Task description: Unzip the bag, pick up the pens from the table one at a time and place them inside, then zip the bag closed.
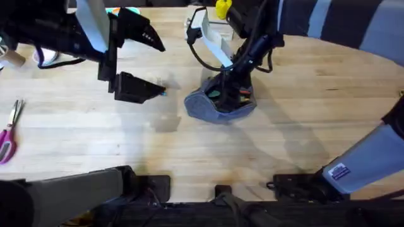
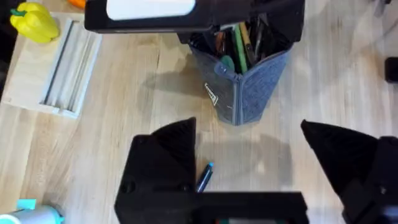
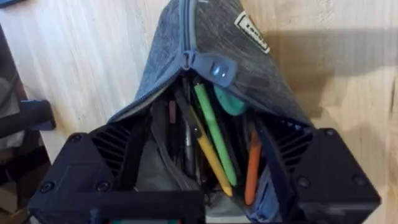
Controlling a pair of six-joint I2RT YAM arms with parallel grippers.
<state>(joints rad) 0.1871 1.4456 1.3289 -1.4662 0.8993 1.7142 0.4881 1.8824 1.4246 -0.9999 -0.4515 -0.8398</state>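
**Bag held open on the table, one pen beside the left end effector**

Overhead view: the bag [image 1: 218, 104] sits on the table [image 1: 284, 132] a little right of centre, its mouth spread apart. The right end effector [image 1: 230, 88] reaches down into that mouth; in its wrist view the two black fingers [image 3: 112, 162] stand apart inside the opening, pressing the fabric outward on both sides, so the end effector is open and grips nothing. Between the fingers lie pens [image 3: 214, 134] already in the bag: one green, one yellow, one orange, and darker ones beside them. The zip pull [image 3: 211, 67] rests at the closed end of the zip, just beyond the pens.

The left end effector [image 1: 148, 63] hovers left of the bag, its fingers wide apart and empty. A dark pen with a blue tip [image 2: 205, 176] lies on the table, partly hidden under one left finger [image 2: 165, 165]; the same blue tip peeks out beside that finger in the overhead view.

Pink-handled scissors [image 1: 9, 132] lie near the table's left edge, well apart from the bag. A yellow toy pepper [image 2: 34, 22] rests on a light wooden tray [image 2: 53, 68] behind the bag
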